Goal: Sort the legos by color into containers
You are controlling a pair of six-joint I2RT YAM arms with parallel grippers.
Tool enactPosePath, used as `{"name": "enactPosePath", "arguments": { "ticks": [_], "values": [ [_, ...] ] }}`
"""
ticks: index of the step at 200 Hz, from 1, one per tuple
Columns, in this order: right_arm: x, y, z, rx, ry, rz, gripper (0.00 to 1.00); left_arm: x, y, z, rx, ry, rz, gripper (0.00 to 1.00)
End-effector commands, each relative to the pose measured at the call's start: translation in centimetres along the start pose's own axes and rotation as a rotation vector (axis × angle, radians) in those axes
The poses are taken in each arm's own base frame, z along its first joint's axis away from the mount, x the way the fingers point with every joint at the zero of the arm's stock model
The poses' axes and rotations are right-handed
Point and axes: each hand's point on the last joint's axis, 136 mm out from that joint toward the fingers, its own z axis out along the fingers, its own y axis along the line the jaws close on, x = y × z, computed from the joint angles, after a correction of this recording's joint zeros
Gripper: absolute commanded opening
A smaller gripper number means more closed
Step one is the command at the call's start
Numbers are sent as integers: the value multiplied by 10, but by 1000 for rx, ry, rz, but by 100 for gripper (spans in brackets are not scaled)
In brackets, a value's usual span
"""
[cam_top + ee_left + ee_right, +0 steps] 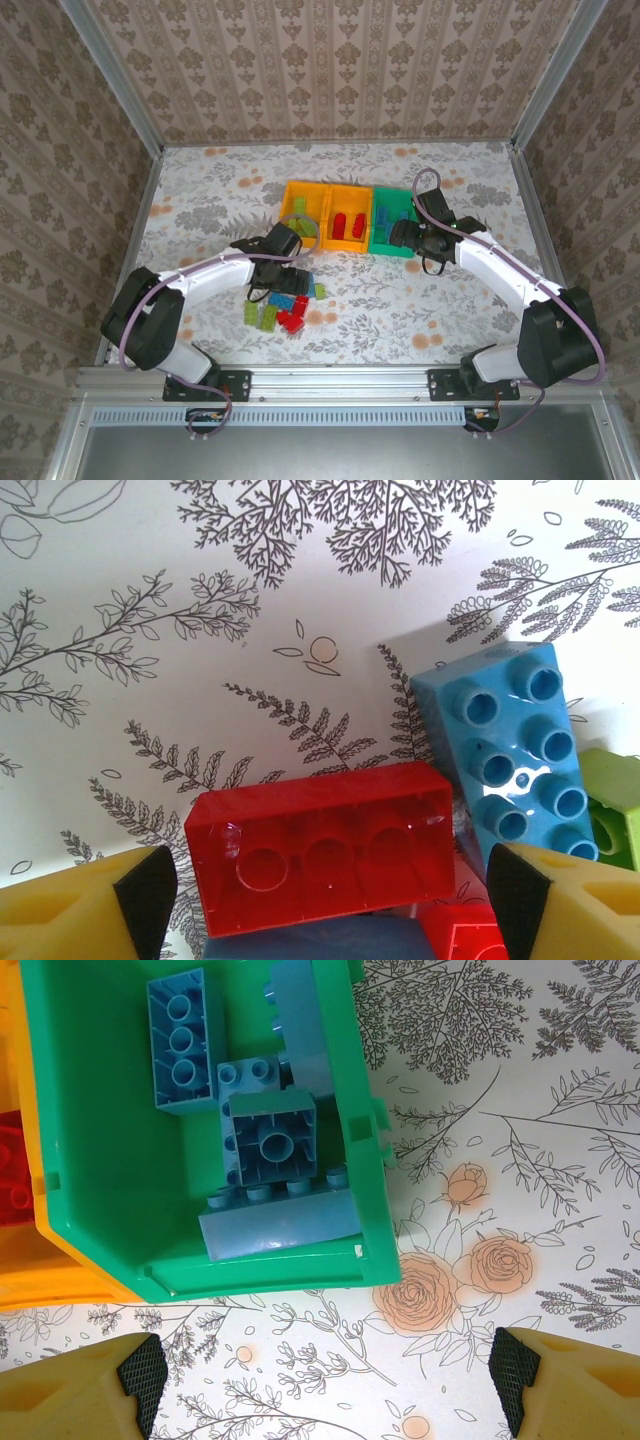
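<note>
Loose legos (285, 305) in red, blue and lime green lie in a heap on the floral table. My left gripper (275, 275) is low over the heap. In the left wrist view a red brick (325, 845) lies upside down between the open jaws of that gripper (332, 898), with a small gap at each pad. A light blue brick (510, 755) and a lime green one (615, 815) lie to its right. The containers stand in a row: two orange bins (307, 205) and a teal bin (393, 220). My right gripper (325, 1380) hangs open and empty just in front of the teal bin (370, 1160), which holds several blue bricks (270, 1140).
The middle orange bin (349, 215) holds red bricks, and one red brick (15, 1190) shows at the left edge of the right wrist view. A dark blue brick (320, 942) lies under the red one between the left jaws. Metal frame rails and patterned walls close in the table.
</note>
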Motion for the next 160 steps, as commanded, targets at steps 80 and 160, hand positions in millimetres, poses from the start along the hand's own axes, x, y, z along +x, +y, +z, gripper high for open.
{"name": "enactPosePath", "arguments": {
  "ticks": [80, 160],
  "values": [
    [4, -4, 5, 10, 13, 20, 87, 6, 4, 15, -38, 45, -7, 79],
    [2, -5, 4, 18, 5, 18, 87, 3, 9, 21, -63, 61, -27, 57]
  ]
}}
